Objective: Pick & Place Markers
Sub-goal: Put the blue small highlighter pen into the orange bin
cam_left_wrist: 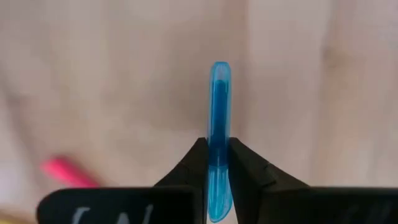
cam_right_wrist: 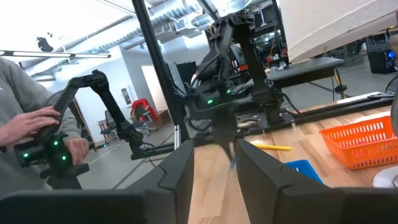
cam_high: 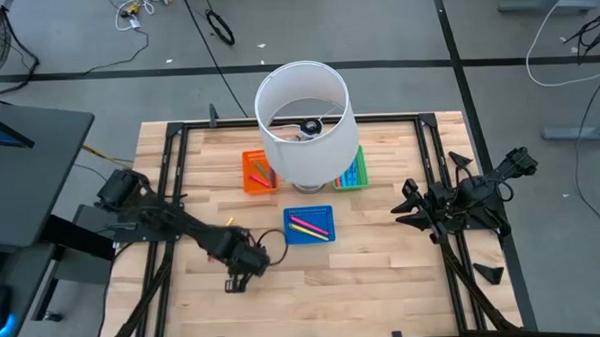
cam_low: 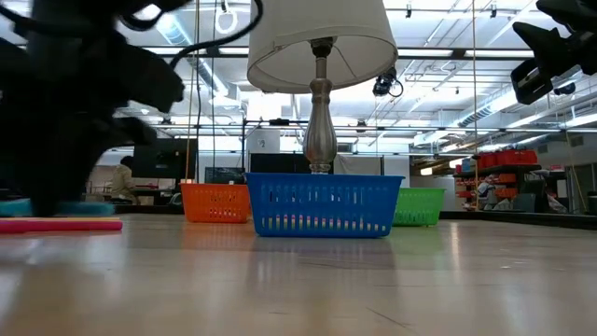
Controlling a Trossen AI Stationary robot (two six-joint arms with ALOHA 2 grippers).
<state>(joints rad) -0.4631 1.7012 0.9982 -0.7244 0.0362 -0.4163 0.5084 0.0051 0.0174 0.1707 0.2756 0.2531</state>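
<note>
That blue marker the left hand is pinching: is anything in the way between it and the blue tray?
Nothing visible. The left hand is shut on the blue marker low over the table, in front and to the left of the blue tray. Bare wood lies between them. The lamp stands behind the tray, off that path.

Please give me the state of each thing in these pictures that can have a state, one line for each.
left gripper: low over the table, jaws shut on the blue marker.
right gripper: raised at the table's right side, jaws apart, empty.
pink marker: lying flat on the table.
blue tray: holds pink and yellow markers.
orange tray: holds markers.
green tray: mostly hidden by the lamp.
lamp: standing upright.
</note>
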